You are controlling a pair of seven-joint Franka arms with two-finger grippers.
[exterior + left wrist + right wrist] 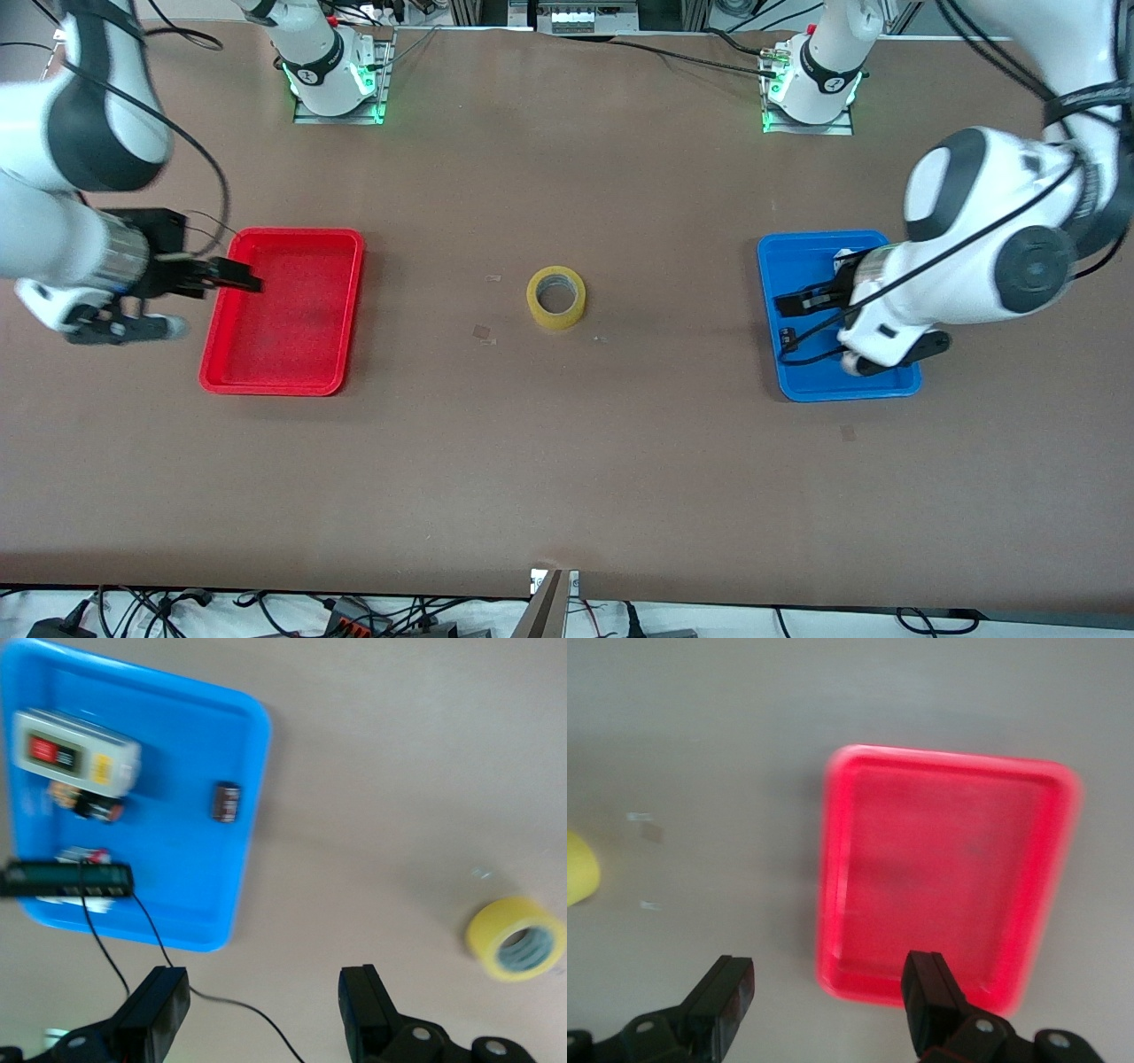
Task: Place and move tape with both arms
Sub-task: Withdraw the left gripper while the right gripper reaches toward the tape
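Note:
The tape point(555, 297), a yellow-amber roll with a wide hole, lies flat on the brown table midway between the two trays. It also shows in the left wrist view point(516, 939), and at the picture's edge in the right wrist view point(579, 870). My left gripper point(787, 308) hangs open and empty over the blue tray point(886, 385), at the tray's edge toward the tape; its jaws stand wide apart in the left wrist view point(266, 1010). My right gripper point(241, 277) hangs open and empty over the red tray's point(275, 383) outer edge; it also shows in the right wrist view point(828, 1001).
The blue tray point(239, 864) holds a grey switch box point(75, 757), a small dark part point(227, 803) and a few other small parts. The red tray point(842, 868) is empty. Small scraps of clear tape point(483, 333) lie on the table near the roll.

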